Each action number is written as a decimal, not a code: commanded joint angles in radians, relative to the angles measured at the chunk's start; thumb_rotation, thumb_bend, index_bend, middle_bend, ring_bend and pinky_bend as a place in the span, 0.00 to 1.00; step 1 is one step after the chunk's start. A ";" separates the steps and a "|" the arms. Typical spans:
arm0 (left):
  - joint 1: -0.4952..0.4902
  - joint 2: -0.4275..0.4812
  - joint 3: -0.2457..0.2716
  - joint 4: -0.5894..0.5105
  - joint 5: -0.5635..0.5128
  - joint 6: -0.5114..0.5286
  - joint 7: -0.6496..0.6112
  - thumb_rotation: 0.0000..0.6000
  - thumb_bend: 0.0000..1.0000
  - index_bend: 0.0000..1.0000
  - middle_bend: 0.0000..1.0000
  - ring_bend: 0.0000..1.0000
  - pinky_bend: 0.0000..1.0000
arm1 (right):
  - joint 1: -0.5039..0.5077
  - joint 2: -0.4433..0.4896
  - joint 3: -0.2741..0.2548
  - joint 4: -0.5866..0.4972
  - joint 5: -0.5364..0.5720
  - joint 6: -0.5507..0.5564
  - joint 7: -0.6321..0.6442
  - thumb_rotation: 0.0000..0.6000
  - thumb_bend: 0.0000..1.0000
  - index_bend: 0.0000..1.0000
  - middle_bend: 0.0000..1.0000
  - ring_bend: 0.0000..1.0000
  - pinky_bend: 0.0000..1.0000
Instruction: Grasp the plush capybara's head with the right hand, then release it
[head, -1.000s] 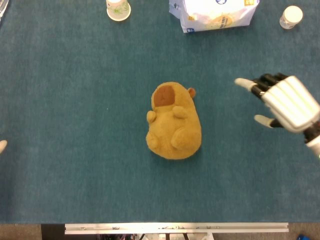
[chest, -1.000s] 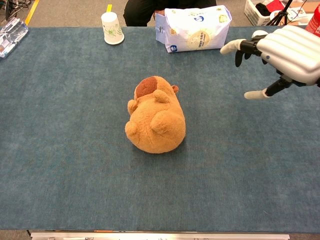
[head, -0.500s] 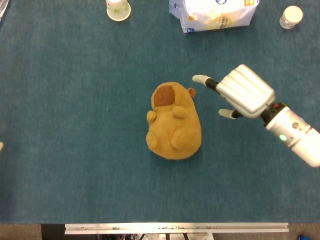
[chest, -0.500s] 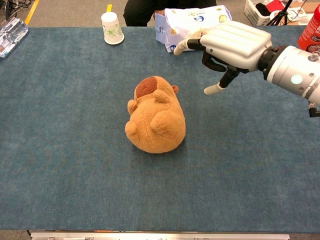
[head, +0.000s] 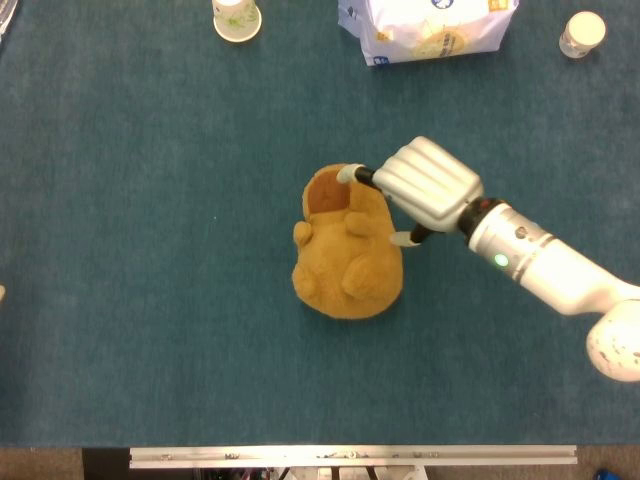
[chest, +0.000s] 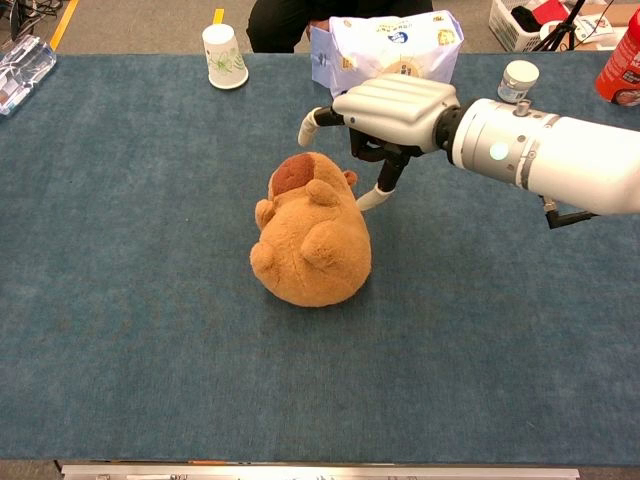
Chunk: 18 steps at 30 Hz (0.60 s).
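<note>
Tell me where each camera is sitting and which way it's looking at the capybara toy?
Head view: sits high, looking almost straight down at the table; the right hand and its forearm show, fingers apart above the plush capybara.
Chest view: sits lower, facing forward across the table toward the far edge; the right hand shows above the capybara's head.
Both share the capybara, the right hand, the paper cup and the white bag.
</note>
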 joint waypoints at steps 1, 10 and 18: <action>0.001 0.000 0.000 0.002 0.000 0.000 -0.002 1.00 0.10 0.55 0.60 0.47 0.62 | 0.022 -0.014 -0.001 0.015 0.021 -0.014 0.029 1.00 0.00 0.31 1.00 0.99 1.00; 0.004 -0.001 0.000 0.005 0.001 -0.002 -0.010 1.00 0.10 0.55 0.60 0.47 0.62 | 0.063 -0.022 -0.016 0.036 0.057 -0.004 0.066 1.00 0.00 0.41 1.00 1.00 1.00; 0.005 -0.002 0.000 0.003 0.005 -0.001 -0.006 1.00 0.10 0.55 0.60 0.47 0.62 | 0.090 -0.029 -0.029 0.058 0.092 -0.012 0.113 1.00 0.00 0.44 1.00 1.00 1.00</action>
